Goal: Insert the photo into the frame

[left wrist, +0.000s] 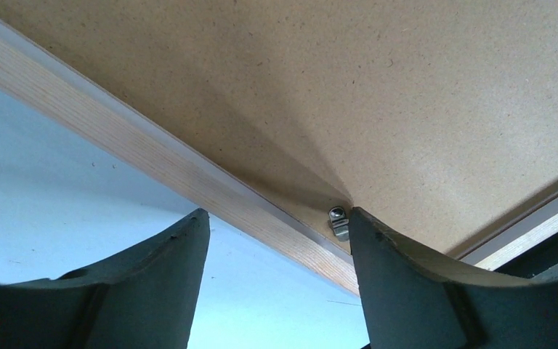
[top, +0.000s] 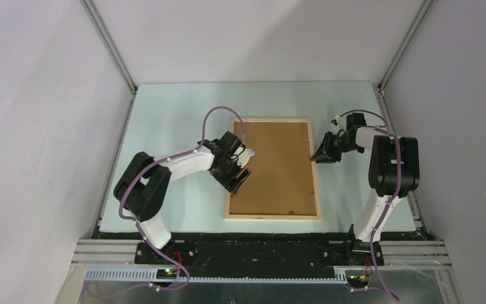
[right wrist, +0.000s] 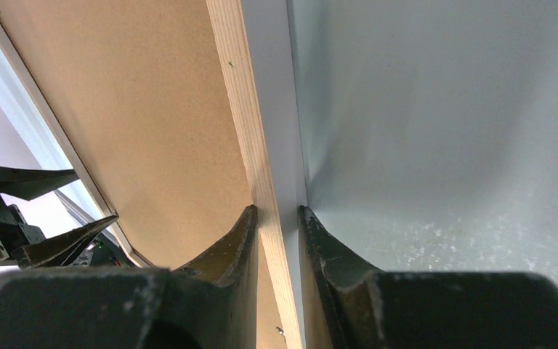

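Lying flat, back upward, at the middle of the pale green table (top: pixel 177 126): a large upright-oblong frame (top: pixel 273 217) of thin, light, straight-grained wood rails, with a speckled brown backing board (top: pixel 275 166) filling the whole opening inside them. Close up on the left wrist view, the same rail (left wrist: pixel 152 156) running diagonally, pale table on one side and board (left wrist: pixel 407 87) on the other, with a small metal tab (left wrist: pixel 338 222) fixed at the seam between rail and board. Left gripper (top: pixel 243 168) poised low over the frame's left rail, about three quarters of the way down it, fingers (left wrist: pixel 167 276) spread wide; one over the table outside the rail, the other over the board just beside the tab, the rail passing between them (left wrist: pixel 277 218); whether either tip touches, impossible to tell. Right gripper (top: pixel 319 155) at the upper part of the right rail, narrowed down and pinching that rail (right wrist: pixel 240 94); one finger against its inner board side, the other against its grey outer face beside the table (right wrist: pixel 443 109), the wood caught between the tips (right wrist: pixel 276 214).
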Tool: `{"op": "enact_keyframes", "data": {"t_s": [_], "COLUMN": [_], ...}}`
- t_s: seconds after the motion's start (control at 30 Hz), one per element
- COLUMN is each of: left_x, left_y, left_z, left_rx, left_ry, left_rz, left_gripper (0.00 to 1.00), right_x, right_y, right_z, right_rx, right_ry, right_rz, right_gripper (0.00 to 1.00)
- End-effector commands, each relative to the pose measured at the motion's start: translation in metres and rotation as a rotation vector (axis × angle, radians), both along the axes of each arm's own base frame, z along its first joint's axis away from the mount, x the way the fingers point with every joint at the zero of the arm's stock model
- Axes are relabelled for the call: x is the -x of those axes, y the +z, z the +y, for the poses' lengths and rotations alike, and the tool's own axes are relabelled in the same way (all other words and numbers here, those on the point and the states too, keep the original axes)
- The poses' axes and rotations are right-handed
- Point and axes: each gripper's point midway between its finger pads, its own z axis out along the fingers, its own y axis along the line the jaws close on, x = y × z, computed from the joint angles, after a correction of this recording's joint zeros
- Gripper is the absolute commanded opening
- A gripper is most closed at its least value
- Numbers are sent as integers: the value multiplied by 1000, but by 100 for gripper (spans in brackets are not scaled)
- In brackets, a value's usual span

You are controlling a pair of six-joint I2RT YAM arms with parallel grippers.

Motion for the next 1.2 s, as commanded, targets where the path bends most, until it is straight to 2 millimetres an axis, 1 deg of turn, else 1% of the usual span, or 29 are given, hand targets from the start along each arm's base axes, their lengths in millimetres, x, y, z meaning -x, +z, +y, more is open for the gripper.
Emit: {"op": "enact_keyframes", "data": {"t_s": [0.0, 0.5, 0.77, 0.83, 0.9, 0.93, 0.97, 1.0, 1.03, 1.07, 1.1, 1.13, 1.17], "left_x": [3, 7, 6, 6, 7, 7, 6, 5, 4, 3, 0, -1, -5], "left_y": [2, 0, 1, 1, 1, 2, 4, 6, 9, 11, 15, 18, 24], "left_z": [15, 18, 17, 17, 17, 17, 17, 16, 16, 15, 15, 15, 16], "left_rx": [-65, -73, -72, -71, -70, -70, -68, -66, -60, -58, -54, -53, -49], "left_ry": [-41, -51, -53, -53, -54, -54, -54, -55, -56, -56, -56, -56, -53], "left_rz": [-28, -14, -15, -13, -12, -15, -20, -25, -36, -42, -61, -72, -96], "left_gripper": [73, 62, 59, 63, 73, 81, 84, 89, 91, 94, 95, 98, 99], "right_x": [-19, -19, -19, -19, -19, -19, -19, -19, -18, -18, -17, -18, -15], "right_y": [-3, -3, -3, -3, -2, -1, 0, 0, 2, 3, 5, 8, 11], "right_z": [-13, -13, -13, -13, -13, -13, -13, -13, -13, -14, -13, -14, -15], "right_rx": [40, 40, 39, 40, 41, 43, 46, 52, 57, 66, 74, 87, 99], "right_ry": [-31, -29, -28, -27, -24, -22, -16, -16, -10, -9, 2, 8, 19], "right_rz": [-50, -51, -51, -52, -55, -57, -62, -63, -68, -72, -76, -83, -81], "right_gripper": [0, 0, 0, 0, 0, 0, 0, 0, 3, 10, 15, 24, 28]}}
